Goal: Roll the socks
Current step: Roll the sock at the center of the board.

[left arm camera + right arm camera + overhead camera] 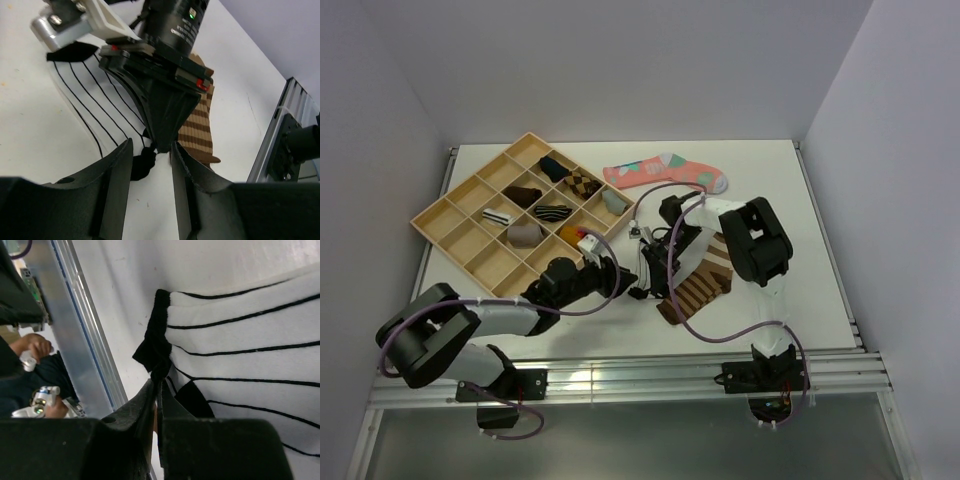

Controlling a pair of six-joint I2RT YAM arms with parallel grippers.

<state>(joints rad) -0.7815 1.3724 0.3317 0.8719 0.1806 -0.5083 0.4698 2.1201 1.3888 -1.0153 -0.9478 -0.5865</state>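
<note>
The white sock (95, 107) with thin black stripes lies flat on the table. Beside it lies the brown sock (197, 130) with tan bands, also seen in the top view as the brown sock (698, 285). My right gripper (159, 381) points down and is shut on the black cuff (156, 347) at the white sock's edge. My left gripper (151, 146) is open and low over the table. Its fingers (120, 175) are still short of the right gripper's tips and the pinched cuff (142, 162), with nothing held between them. In the top view both grippers are near the table's middle, and the arms hide the white sock.
A wooden compartment tray (450, 225) at the back left holds several rolled socks. A coral-pink sock (665, 172) with teal and grey patches lies at the back. The aluminium rail (620, 375) runs along the near edge.
</note>
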